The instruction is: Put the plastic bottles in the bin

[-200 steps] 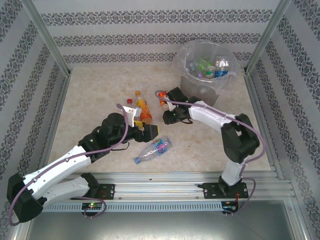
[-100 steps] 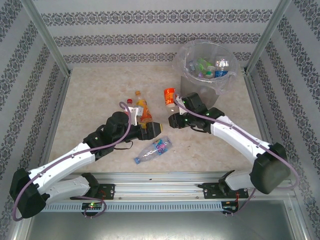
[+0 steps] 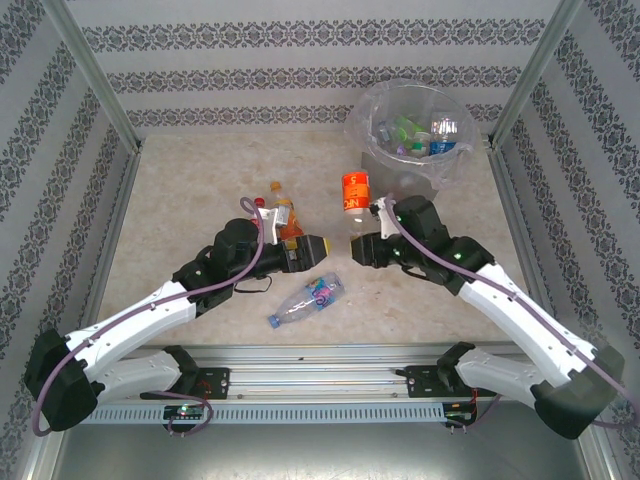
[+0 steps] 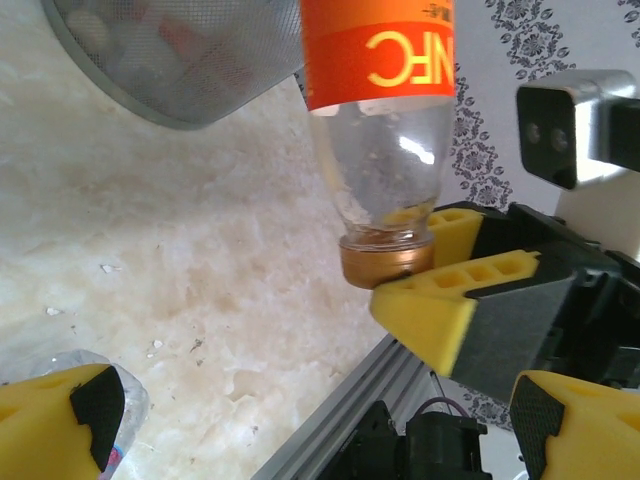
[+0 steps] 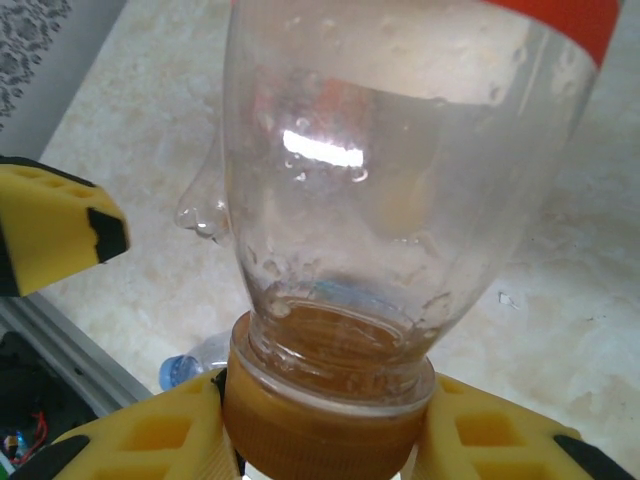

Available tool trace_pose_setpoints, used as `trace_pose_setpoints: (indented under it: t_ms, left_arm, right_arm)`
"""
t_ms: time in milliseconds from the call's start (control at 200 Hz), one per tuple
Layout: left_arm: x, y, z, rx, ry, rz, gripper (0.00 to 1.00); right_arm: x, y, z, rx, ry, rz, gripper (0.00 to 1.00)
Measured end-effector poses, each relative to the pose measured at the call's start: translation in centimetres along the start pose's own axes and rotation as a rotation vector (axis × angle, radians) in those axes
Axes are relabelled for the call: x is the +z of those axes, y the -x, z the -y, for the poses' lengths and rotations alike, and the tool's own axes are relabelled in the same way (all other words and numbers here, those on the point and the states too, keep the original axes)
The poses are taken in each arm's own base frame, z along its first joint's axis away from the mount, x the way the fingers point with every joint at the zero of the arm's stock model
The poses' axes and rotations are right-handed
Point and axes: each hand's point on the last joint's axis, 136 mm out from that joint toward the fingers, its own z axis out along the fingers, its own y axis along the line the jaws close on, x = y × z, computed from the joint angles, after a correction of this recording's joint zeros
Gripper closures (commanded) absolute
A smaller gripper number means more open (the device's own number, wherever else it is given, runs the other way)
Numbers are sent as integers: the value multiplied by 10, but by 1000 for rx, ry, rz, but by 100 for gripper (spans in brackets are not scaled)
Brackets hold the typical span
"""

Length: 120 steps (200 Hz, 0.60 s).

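Bottle, orange label, off the table, just short of bin. Right gripper jaws pinched on its cap. Step: carrying to bin. Next: swing over rim, then release. Left gripper wide open, empty, near loose bottles

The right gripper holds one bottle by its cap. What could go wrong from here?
1. The right gripper grips the orange-labelled bottle only at its cap, so the body may swing or slip out on the way to the bin.
2. The open left gripper is very near the right one; they could collide.
3. The bin's loose plastic bag may catch the bottle.
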Motion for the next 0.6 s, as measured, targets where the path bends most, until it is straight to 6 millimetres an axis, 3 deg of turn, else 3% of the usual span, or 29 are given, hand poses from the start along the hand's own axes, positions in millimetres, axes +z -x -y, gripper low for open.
trace_pose_setpoints:
  t_ms: [370,600]
  left_arm:
    - [4,0,-1,0,-5,-4,0]
    - [24,-14,-20,-22,34,-67,0]
  right_arm:
    - [-16,-17,-3,22,30,-6,62]
    - [-32,-19,-12,13,75,14,62]
